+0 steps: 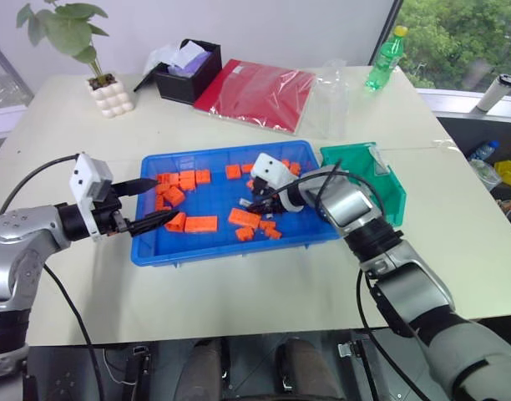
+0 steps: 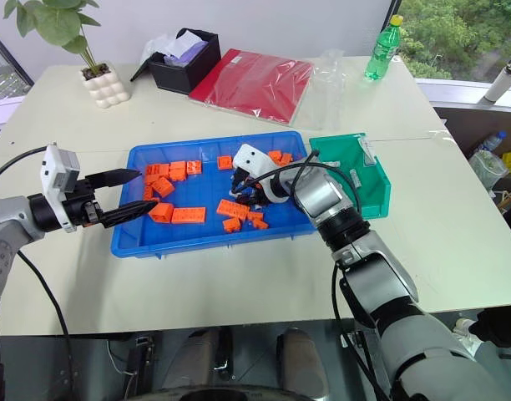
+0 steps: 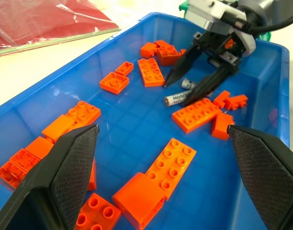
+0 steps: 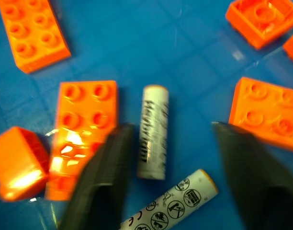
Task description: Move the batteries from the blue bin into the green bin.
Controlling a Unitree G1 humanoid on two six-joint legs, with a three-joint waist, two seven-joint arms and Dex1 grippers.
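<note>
Two batteries lie side by side on the floor of the blue bin (image 1: 230,251): one (image 4: 152,132) pale grey-white, the other (image 4: 170,203) printed with small symbols. They also show in the left wrist view as battery (image 3: 177,99) and battery (image 3: 187,84). My right gripper (image 4: 171,125) is open and points down over them, its fingertips on either side of the first battery and holding nothing. My left gripper (image 1: 159,200) hovers open over the bin's left end, empty. The green bin (image 1: 368,167) stands against the blue bin's right end.
Several orange blocks (image 3: 156,179) are scattered around the batteries in the blue bin. At the back of the table are a black box (image 1: 187,71), a red folder (image 1: 255,92), a clear plastic bag (image 1: 326,100), a green bottle (image 1: 385,58) and a potted plant (image 1: 105,88).
</note>
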